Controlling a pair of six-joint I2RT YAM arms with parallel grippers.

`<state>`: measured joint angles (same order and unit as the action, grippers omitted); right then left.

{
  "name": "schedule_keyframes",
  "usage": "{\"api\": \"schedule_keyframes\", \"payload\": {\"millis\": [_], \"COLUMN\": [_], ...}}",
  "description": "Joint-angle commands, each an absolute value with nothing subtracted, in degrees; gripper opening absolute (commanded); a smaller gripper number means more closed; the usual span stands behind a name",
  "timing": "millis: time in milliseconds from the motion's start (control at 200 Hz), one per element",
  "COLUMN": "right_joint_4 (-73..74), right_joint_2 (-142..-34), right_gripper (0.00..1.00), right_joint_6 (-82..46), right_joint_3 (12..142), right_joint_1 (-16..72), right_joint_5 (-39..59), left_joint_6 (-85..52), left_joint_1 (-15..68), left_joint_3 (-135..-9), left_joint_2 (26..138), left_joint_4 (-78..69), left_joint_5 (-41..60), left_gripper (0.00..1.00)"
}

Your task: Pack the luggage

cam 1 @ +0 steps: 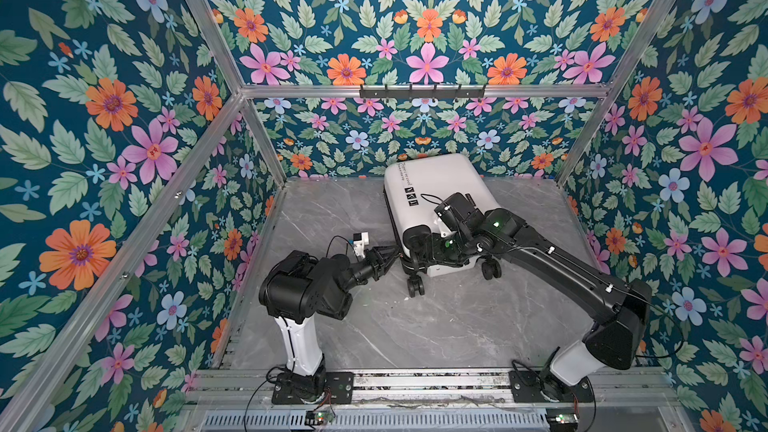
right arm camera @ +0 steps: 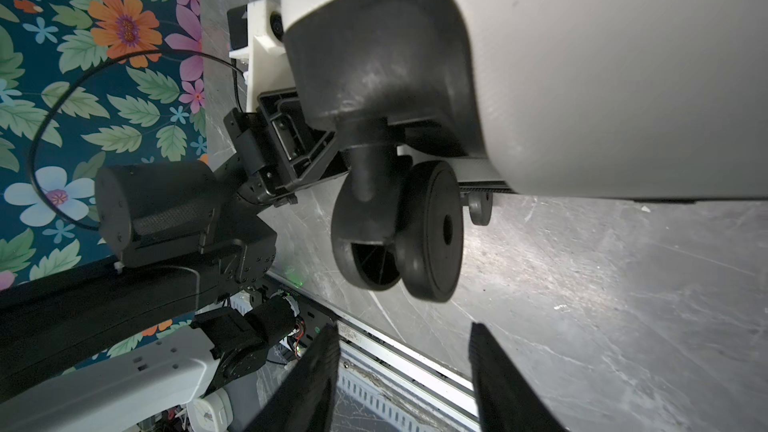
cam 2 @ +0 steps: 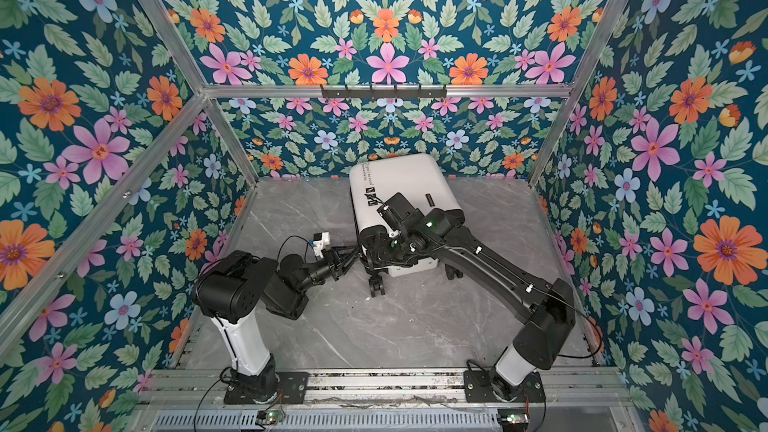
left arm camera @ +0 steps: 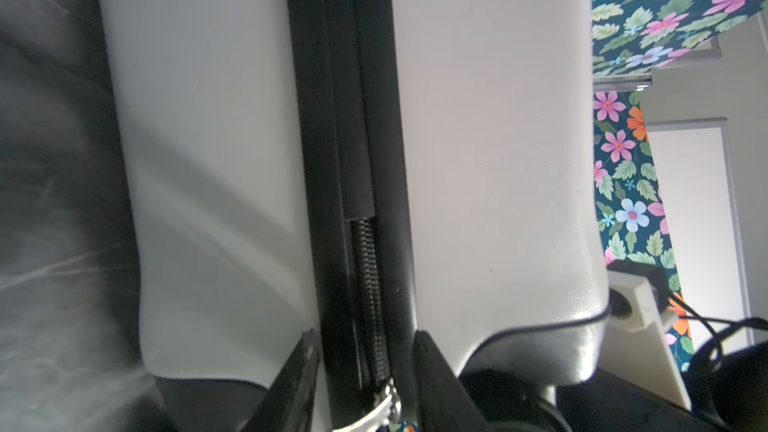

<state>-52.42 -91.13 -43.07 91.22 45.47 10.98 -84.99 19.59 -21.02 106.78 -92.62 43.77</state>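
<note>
The luggage [cam 1: 428, 176] [cam 2: 399, 176], a closed white hard-shell suitcase, lies flat at the back middle of the table in both top views. Its wheels point toward the front. My left gripper [cam 1: 392, 251] [cam 2: 353, 253] is at its near left corner. In the left wrist view the left gripper [left arm camera: 365, 336] stands open astride the black zipper [left arm camera: 368, 284] between the two shells [left arm camera: 498, 160]. The silver zipper pull [left arm camera: 384, 405] lies loose between the jaws. My right gripper [cam 1: 424, 259] [right arm camera: 405, 328] hangs open and empty just past a black wheel [right arm camera: 428, 230].
The grey marble table [cam 1: 415, 326] is walled in by floral panels on three sides. A black hook rack [cam 1: 422, 91] hangs on the back wall. An aluminium rail [cam 1: 415, 380] carrying both arm bases runs along the front. Another wheel [cam 1: 490, 270] sticks out at the suitcase's near right.
</note>
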Motion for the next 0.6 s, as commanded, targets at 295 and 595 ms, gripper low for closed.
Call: {"api": "schedule_keyframes", "payload": {"millis": [295, 595], "right_joint_4": [-54.84, -56.56], "right_joint_2": [-88.29, -82.08], "right_gripper": [0.52, 0.52], "right_joint_6": [-42.38, -43.68], "right_joint_3": [89.55, 83.25], "right_joint_1": [43.06, 39.44], "right_joint_5": [9.82, 10.19], "left_joint_6": [-83.67, -80.68], "left_joint_1": [19.72, 19.84], "left_joint_3": [-20.74, -18.72], "left_joint_2": [101.37, 100.18], "left_joint_4": [-95.72, -92.54], "left_joint_5": [52.32, 54.4], "left_gripper": [0.42, 0.42]}}
